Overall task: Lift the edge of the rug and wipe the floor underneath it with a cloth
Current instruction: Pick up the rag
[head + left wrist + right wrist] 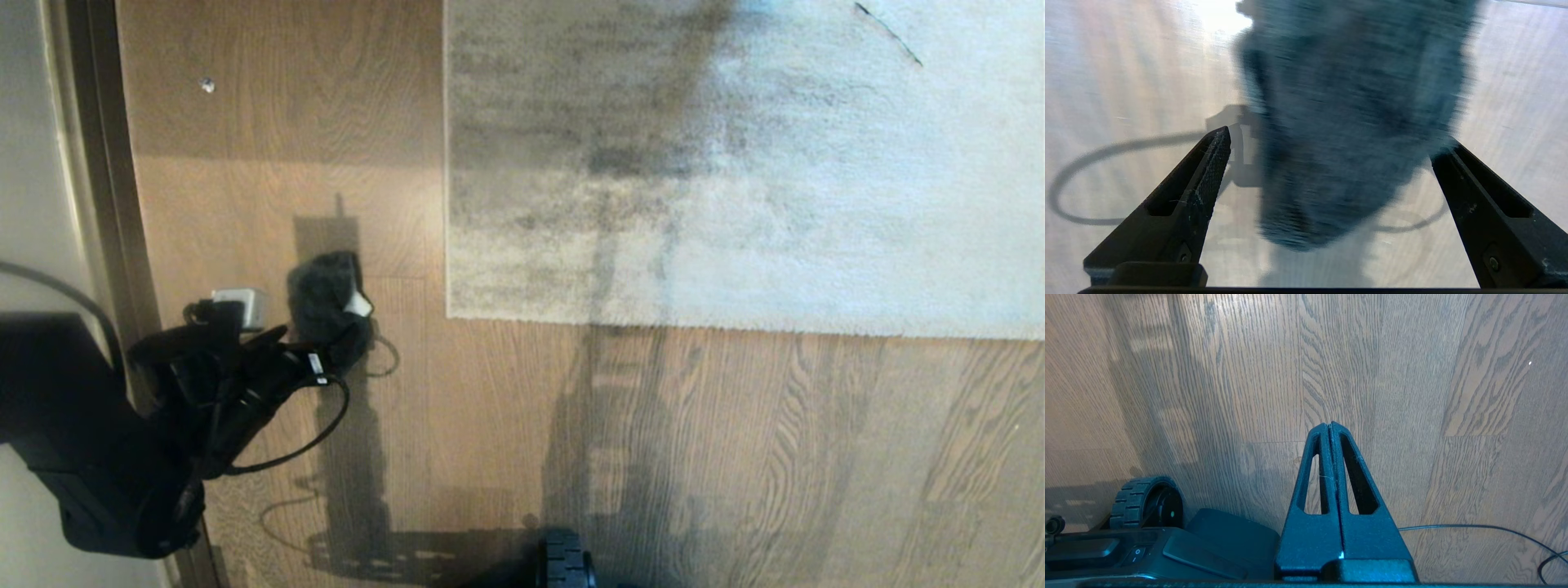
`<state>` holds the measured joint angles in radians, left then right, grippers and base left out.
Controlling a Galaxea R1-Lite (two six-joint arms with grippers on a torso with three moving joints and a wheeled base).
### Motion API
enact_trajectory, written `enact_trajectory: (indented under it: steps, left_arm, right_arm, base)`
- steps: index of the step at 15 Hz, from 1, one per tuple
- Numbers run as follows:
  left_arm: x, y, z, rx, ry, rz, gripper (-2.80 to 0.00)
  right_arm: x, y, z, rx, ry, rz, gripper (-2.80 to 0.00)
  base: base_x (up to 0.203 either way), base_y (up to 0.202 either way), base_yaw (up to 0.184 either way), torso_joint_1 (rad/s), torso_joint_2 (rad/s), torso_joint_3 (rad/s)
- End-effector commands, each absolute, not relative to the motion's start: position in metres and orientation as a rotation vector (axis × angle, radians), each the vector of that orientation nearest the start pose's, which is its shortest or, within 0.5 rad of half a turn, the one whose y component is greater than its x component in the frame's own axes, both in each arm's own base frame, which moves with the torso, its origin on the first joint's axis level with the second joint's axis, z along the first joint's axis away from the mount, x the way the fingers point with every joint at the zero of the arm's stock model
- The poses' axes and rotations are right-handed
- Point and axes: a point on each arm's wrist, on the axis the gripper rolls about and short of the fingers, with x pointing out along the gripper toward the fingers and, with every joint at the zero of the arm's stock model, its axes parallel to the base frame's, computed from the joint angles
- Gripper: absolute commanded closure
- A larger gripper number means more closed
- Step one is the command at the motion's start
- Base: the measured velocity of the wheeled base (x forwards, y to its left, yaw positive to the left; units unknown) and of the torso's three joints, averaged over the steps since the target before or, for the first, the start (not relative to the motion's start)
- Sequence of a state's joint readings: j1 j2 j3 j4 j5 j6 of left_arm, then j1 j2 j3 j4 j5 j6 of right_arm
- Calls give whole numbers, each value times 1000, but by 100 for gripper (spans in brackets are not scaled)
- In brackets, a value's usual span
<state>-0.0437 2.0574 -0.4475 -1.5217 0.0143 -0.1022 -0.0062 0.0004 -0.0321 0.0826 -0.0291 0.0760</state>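
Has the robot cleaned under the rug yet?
Not yet. Nothing looks done: the rug edge lies flat on the floor. The left gripper is open around the cloth, not gripping it. The right gripper is shut and parked. Grabbing, lifting and wiping are all left.

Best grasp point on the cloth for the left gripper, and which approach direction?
Probably from straight above. The cloth lies bunched in a fuzzy mound on the floor, clear of the rug edge. The left gripper is open, fingers either side of it. Pinch across the raised middle, where the bulk gives the pads something to bite.
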Motion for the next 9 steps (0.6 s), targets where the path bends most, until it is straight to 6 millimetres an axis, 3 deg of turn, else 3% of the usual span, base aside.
enact_trajectory:
  steps: [1,9]
  left_arm:
    - [313,-10,80,-100,68,-16,-280]
    - [317,-10,78,-95,66,-17,-280]
  right_arm:
    - [-25,0,76,76,49,-37,0]
    - [-25,0,76,76,49,-37,0]
  base:
    - [0,0,0,0,0,0]
    - [0,0,0,0,0,0]
